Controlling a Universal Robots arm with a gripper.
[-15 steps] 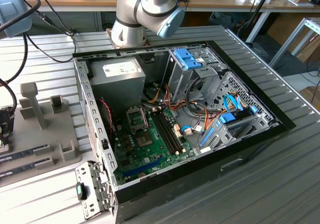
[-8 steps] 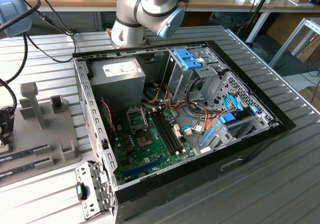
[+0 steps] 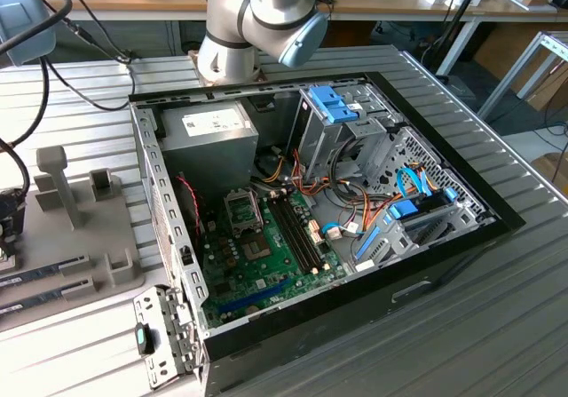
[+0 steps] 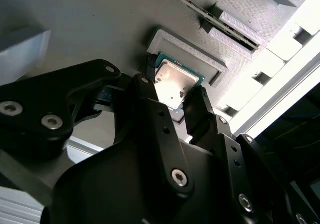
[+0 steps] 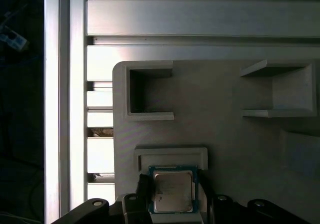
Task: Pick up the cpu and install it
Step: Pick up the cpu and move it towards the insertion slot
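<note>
Operator: Tilt was what worried me. End effector looked pinched on the cpu by two opposite edges, with the chip sitting low in its nest on the grey plate. It's a thin grip, so a crooked lift could've cocked it against the nest wall or dropped it.

Lurker: Any room around it?

Operator: Tight at the nest wall, open plate beyond. The taller bracket stood apart. The socket in the case had the power-supply box crowding it.

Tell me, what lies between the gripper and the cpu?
Nothing. In both wrist views the gripper sits right around the cpu at its grey holder, with no other thing between them.
</note>
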